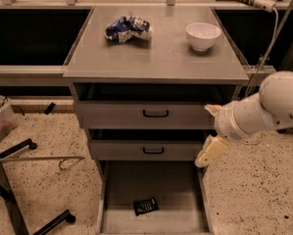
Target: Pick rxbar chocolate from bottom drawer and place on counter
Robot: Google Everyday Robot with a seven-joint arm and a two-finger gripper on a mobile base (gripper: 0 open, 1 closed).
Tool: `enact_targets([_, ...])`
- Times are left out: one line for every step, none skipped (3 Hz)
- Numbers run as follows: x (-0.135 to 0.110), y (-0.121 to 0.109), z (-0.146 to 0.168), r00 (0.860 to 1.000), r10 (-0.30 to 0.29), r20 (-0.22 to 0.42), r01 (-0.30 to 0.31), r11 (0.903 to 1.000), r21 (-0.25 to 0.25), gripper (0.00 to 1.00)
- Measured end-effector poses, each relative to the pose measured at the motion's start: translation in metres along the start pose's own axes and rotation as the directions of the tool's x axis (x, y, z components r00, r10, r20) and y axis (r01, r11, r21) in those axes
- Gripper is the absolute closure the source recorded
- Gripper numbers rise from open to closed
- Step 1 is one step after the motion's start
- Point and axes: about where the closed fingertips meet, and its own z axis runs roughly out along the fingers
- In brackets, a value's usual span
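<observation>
While hanging the tool, fully open and nothing held, at two o'clock of the rxbar chocolate flat on the bottom drawer floor, risks clipping its side wall or skidding the thin bar away.

No legible txt; rxbar chocolate print too faint.

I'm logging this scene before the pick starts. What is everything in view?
bottom drawer: one, grey, pulled open, lowest.
rxbar chocolate: one, black, on its floor.
closed drawers: two, grey with black handles, above it.
counter: one, grey, on top.
foil bag: one, blue-and-white, counter rear left.
bowl: one, white, counter rear right.
arm: one, white, right of the drawers.
gripper: one, pale, beside the lower closed drawer's right end.
</observation>
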Motion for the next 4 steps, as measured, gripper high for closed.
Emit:
enact_targets([0.034, 0.019, 0.051, 0.996, 0.035, 0.087, -0.034, 0.9993, -0.011, 0.00])
enact_targets([0.063, 0.040, 0.102, 0.988, 0.062, 0.138, -0.058, 0.9978, -0.031, 0.00])
enact_targets([0.080, 0.071, 0.146, 0.985, 0.083, 0.151, -0.069, 0.9926, -0.100, 0.00])
enact_targets([0.085, 0.077, 0.156, 0.983, 0.092, 0.157, -0.076, 0.9915, -0.106, 0.00])
